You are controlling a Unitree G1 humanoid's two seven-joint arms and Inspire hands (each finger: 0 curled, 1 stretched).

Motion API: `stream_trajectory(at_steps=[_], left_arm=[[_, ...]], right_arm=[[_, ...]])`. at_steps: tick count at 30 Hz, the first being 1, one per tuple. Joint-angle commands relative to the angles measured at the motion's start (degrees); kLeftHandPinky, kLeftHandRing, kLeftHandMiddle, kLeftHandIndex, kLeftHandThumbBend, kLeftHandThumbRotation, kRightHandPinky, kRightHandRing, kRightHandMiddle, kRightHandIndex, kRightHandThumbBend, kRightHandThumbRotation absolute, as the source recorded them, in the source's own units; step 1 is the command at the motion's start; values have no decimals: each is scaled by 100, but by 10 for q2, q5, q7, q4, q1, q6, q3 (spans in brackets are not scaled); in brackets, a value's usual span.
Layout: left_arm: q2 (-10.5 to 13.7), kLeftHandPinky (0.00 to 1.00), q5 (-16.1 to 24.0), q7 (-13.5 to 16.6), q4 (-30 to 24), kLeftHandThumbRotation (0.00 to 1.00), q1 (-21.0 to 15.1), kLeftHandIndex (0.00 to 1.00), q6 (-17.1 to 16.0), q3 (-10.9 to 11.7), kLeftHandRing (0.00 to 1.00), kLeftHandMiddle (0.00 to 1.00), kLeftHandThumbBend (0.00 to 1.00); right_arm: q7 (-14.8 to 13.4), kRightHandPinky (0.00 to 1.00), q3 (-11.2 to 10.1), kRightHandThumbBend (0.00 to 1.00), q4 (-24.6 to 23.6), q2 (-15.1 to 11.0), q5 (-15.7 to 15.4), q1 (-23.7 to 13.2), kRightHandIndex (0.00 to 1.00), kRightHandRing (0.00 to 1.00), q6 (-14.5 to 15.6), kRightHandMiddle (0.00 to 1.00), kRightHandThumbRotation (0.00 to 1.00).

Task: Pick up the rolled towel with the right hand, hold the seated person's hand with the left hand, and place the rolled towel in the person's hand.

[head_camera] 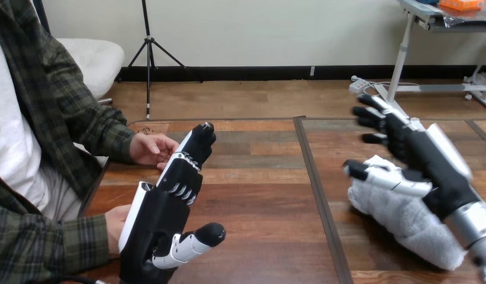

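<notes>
The rolled towel (406, 228), a pale fluffy roll, lies on the wooden table (258, 195) at the right. My right hand (427, 157) hovers over its far end, open, fingers spread and thumb stretched across the roll's top. My left hand (160, 219) stands at the lower left, open, with straight fingers pointing away. Its fingertips (202, 139) reach next to the person's upper hand (150, 148), which rests at the table's left edge. The person's lower hand (113, 228) sits just behind my left palm, partly hidden; whether they touch I cannot tell.
A dark seam (317, 195) runs front to back through the table between the two hands. The person sits at the left side, with a plaid sleeve (80, 118) over the table's left edge.
</notes>
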Motion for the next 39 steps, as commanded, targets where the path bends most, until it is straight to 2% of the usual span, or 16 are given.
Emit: stream_trajectory(at_steps=[1, 6, 14, 20, 23, 27, 32, 39], left_arm=[[-14, 99, 3, 1, -19, 54, -35, 93, -7, -7, 97, 96, 100], [-19, 100, 11, 8, -18, 54, -35, 93, -14, -5, 97, 96, 100], [-25, 100, 15, 11, -21, 53, -30, 93, -16, -5, 97, 97, 100], [-28, 100, 21, 16, -19, 54, -29, 93, -19, -5, 97, 97, 100], [-29, 100, 25, 18, -20, 55, -28, 93, -20, -5, 97, 96, 100], [-30, 100, 25, 20, -20, 55, -27, 93, -20, -6, 97, 97, 100], [-31, 100, 27, 22, -24, 55, -25, 93, -18, -8, 97, 97, 100], [-29, 100, 25, 20, -26, 55, -23, 93, -18, -9, 97, 97, 100]], right_arm=[[6, 87, -19, 100, -132, -77, -18, -62, 95, 94, 112, 92, 48], [33, 87, -24, 100, -163, -116, -5, -75, 96, 95, 178, 93, 46], [63, 87, -25, 100, -182, -160, 1, -95, 96, 96, 245, 95, 38], [80, 87, -12, 100, -195, -200, -29, -112, 95, 96, 302, 94, 35], [85, 87, -7, 100, -201, -210, -40, -118, 95, 96, 324, 93, 35], [102, 87, 10, 100, -204, -228, -60, -135, 95, 96, 367, 93, 34], [126, 88, 34, 100, -190, -242, -80, -161, 96, 97, 397, 94, 33], [149, 88, 63, 99, -147, -248, -102, -198, 98, 97, 403, 97, 32]])
